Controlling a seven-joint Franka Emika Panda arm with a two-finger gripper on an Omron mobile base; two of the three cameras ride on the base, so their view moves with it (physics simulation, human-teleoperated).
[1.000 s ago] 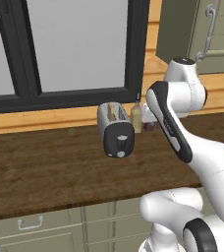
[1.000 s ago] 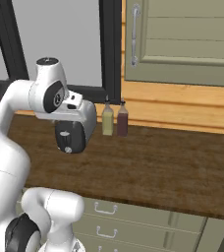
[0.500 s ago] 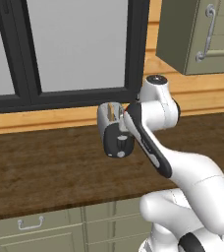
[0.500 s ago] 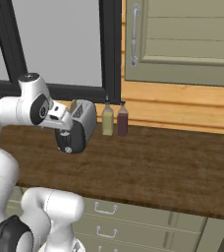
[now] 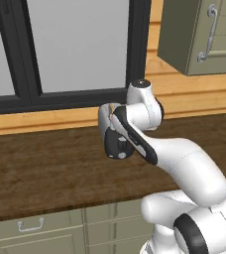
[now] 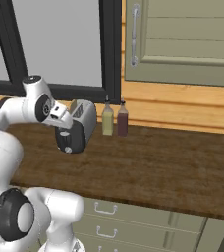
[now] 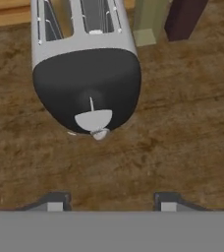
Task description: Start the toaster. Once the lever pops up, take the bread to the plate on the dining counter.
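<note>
The chrome toaster [image 6: 83, 117] stands on the dark wood worktop [image 6: 158, 162] below the window, its black end face [image 7: 87, 83] turned toward me. My gripper [image 6: 65, 127] hovers just in front of and above that end face. In the hand view the gripper [image 7: 110, 202] has its fingertips [image 7: 55, 201] well apart with nothing between them, a short way off the pale round knob [image 7: 93, 120]. I cannot make out the lever against the black face. Both slots [image 7: 97, 15] show from above, and bread is visible in one of them. In the left base view my arm covers much of the toaster [image 5: 114, 141]. The plate and the dining counter are out of view.
An olive shaker [image 6: 107, 120] and a dark brown shaker [image 6: 122, 119] stand right of the toaster against the wood backsplash. An olive wall cabinet [image 6: 182, 39] hangs above at the right. Handled drawers [image 6: 109, 209] run under the worktop's front edge.
The arm has swung left, and the hand has come down off the toaster's top to the front of its black end. The toaster and shakers have not moved.
</note>
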